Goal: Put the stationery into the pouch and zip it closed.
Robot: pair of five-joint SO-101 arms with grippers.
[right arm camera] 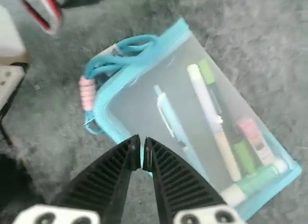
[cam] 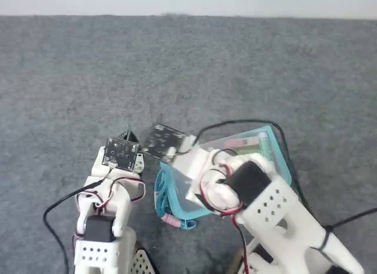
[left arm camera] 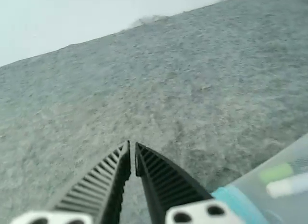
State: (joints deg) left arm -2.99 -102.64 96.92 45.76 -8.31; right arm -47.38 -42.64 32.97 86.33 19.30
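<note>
My left gripper [left arm camera: 132,149]: black ribbed jaws were drawn together on nothing, over the grey carpeted table [cam: 177,68], near a corner of the pouch [right arm camera: 144,96]. The pouch, clear with teal edging, lay flat with a pen [right arm camera: 169,119] and markers [right arm camera: 208,106] inside and a pink-beaded zip cord [right arm camera: 86,91] at one end. My right gripper [right arm camera: 141,141]: jaws likewise together, empty, above the pouch's long edge.

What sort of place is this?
Probably a tabletop robot practice bench: a grey felt-like mat covers the surface, a left arm and a right arm of white plastic stand side by side, and a clear pouch holding pens lies by them.
</note>
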